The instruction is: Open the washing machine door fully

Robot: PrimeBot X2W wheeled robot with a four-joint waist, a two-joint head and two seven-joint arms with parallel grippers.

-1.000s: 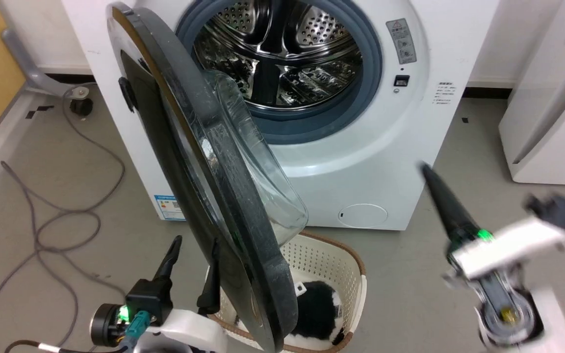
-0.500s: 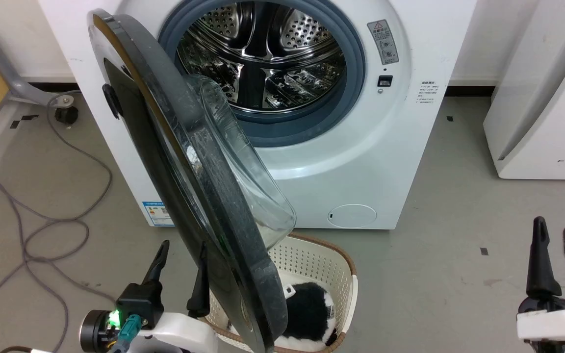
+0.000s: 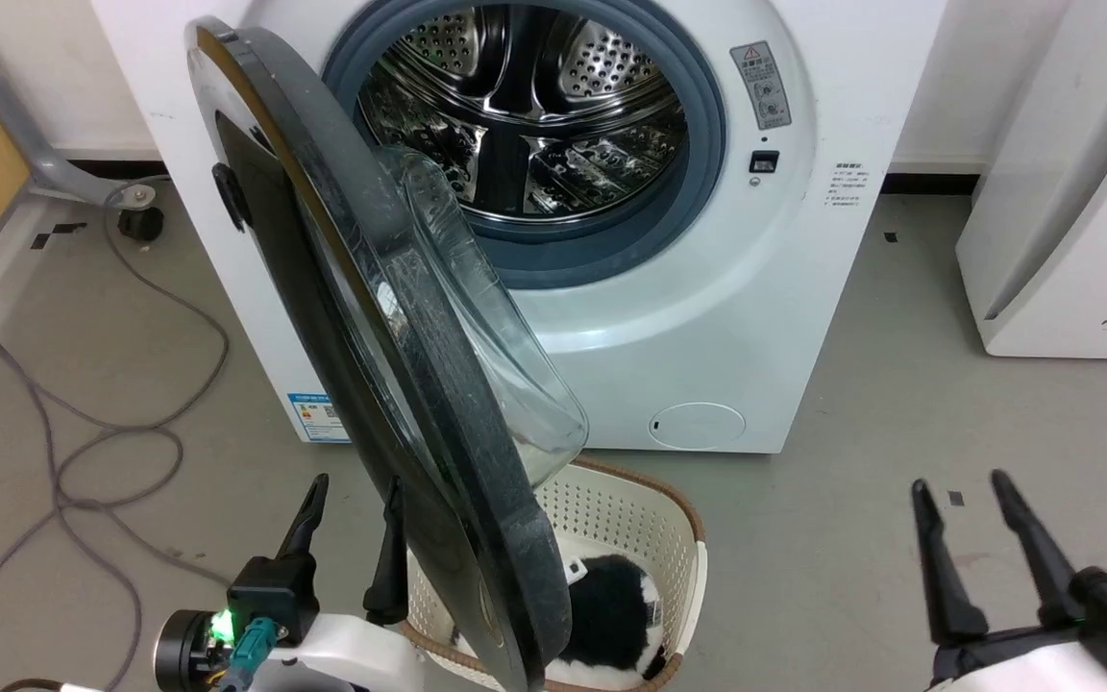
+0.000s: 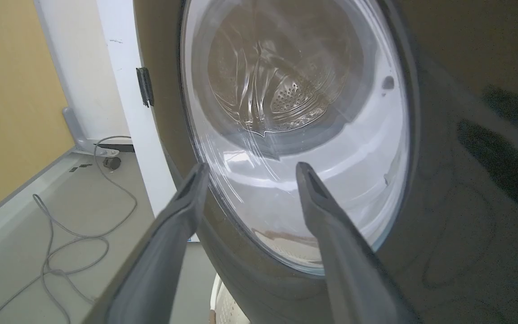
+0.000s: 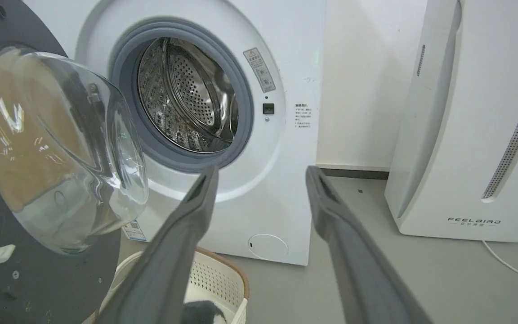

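The washing machine stands white and boxy with its steel drum exposed. The washing machine door, a black rim around a clear glass bowl, is hinged at the left and swung out towards me, roughly edge-on. My left gripper is open at the lower left, beside the door's outer face; in the left wrist view the left gripper points at the door from close by, and contact cannot be told. My right gripper is open at the lower right, apart from the machine. The right gripper faces the washing machine and the door.
A cream perforated basket holding a black-and-white item sits on the floor under the door's lower edge. A grey cable loops across the floor at the left. A white FEELBIRD appliance stands at the right.
My right arm has moved sideways and turned from a blurred pose at the right, fingers now pointing forward towards the machine. The camera has shifted slightly. The door and left gripper look unchanged.
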